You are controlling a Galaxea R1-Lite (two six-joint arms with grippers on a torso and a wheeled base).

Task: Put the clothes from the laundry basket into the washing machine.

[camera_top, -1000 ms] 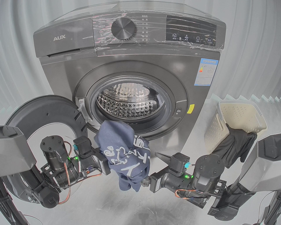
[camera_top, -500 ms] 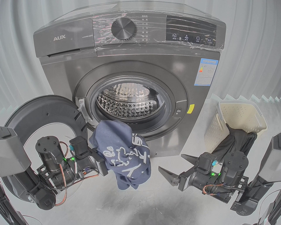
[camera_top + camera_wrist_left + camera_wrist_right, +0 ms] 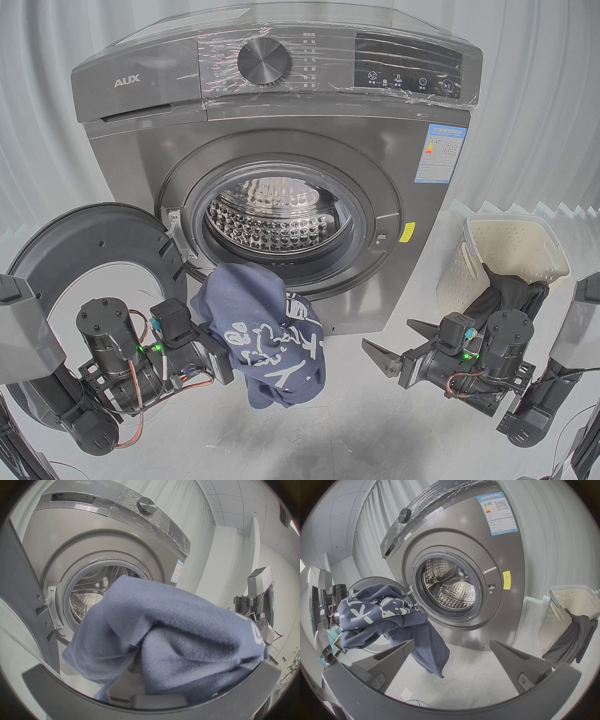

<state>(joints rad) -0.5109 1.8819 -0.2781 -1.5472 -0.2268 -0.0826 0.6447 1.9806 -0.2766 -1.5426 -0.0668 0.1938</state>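
Nearest, the left gripper (image 3: 219, 359) is clamped on a bunched navy shirt (image 3: 269, 331) with white print, which hangs above the floor and covers the lower rim of the washer's (image 3: 375, 156) opening. The right gripper (image 3: 386, 334) sits low to the right, fingers spread wide with nothing between them. Behind the left arm the round door (image 3: 94, 244) stands swung open, the steel drum (image 3: 275, 219) shows past the shirt, and right of the washer a cream basket (image 3: 519, 244) has a black garment (image 3: 500, 306) draped over its near rim, before a pale curtain (image 3: 537, 94).
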